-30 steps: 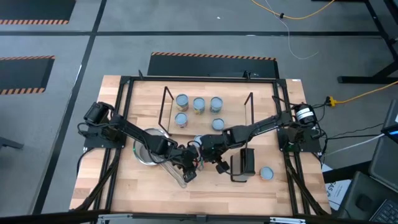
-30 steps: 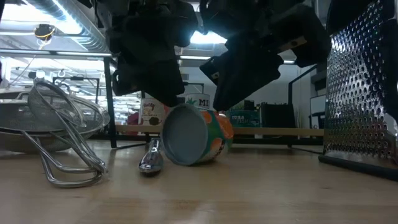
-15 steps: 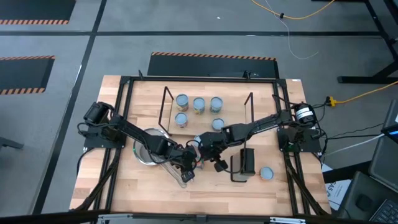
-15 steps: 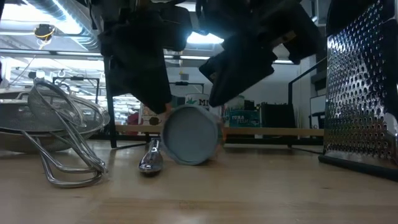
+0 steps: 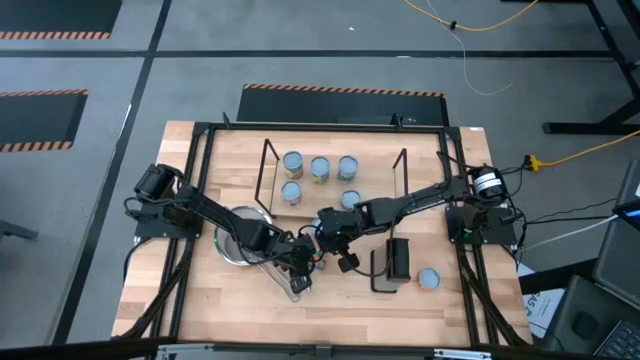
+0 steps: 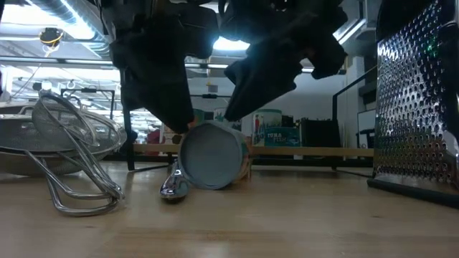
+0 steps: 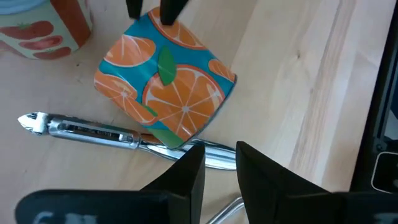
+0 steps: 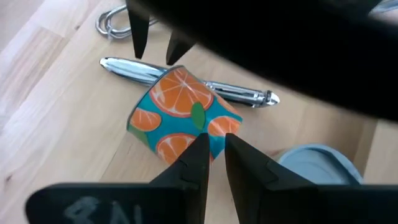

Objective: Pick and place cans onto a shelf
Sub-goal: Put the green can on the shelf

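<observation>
A can with an orange-slice label [image 7: 165, 87] lies on its side on the table, one flat end [image 6: 213, 156] facing the near edge. My left gripper [image 7: 217, 152] stands at one edge of it, fingers a narrow gap apart with nothing between. My right gripper [image 8: 216, 138] meets the opposite edge, its fingers almost together. The shelf [image 5: 330, 182] at the far middle carries several upright cans [image 5: 320, 168]. One can with a tomato label [image 7: 43, 25] stands just beyond the lying one. Another [image 5: 428, 278] stands near the right edge. My left gripper comes slanting down from the table's left. Its fingertips [image 8: 177, 53] stand at the lying can's upper edge [image 8: 174, 67]; I cannot tell whether they touch it. My right gripper's slightly open fingertips [image 7: 166, 12] press on the lying can's opposite edge [image 7: 152, 20], slanting down from the right. The can rests on its side on the table.
A metal peeler [image 7: 93, 132] lies against the can. A mesh strainer [image 6: 64, 136] sits on the left with its wire handle toward the near edge. An upright grater [image 6: 416, 100] stands to the right of the grippers.
The lying can has turned about on the table: its orange side showed toward the near edge, now its flat end faces it squarely, and it sits a little more to the left. My right gripper has tipped slightly over it.
</observation>
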Controlling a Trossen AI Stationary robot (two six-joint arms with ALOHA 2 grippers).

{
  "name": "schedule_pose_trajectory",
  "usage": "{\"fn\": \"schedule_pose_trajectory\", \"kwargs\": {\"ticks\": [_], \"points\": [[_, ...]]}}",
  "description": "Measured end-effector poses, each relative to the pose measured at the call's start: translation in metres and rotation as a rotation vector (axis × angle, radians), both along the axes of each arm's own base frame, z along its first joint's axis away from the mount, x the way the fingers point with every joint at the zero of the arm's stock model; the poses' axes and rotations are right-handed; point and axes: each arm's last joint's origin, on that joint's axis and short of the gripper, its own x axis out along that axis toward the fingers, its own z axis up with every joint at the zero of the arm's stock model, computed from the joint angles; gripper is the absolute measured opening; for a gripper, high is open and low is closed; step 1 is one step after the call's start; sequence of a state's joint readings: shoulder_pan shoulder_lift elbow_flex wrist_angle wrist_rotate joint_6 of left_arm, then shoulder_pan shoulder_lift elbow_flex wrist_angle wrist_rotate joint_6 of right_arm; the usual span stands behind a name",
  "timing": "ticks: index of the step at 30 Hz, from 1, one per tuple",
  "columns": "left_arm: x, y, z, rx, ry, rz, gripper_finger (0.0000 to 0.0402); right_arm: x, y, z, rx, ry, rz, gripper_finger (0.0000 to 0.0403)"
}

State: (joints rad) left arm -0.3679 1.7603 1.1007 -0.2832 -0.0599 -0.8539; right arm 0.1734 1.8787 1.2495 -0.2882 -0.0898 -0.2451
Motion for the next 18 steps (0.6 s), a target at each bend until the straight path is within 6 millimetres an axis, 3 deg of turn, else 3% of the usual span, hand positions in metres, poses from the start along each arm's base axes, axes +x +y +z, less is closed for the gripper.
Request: {"fn": "schedule_pose_trajectory", "kwargs": {"ticks": [18], "points": [[-0.0015,0.0019,0.0002,0.053,-0.003,0.031,0.0082,0.0010,-0.0013,-0.0111,0.011,0.060,-0.031,0.0056]]}}
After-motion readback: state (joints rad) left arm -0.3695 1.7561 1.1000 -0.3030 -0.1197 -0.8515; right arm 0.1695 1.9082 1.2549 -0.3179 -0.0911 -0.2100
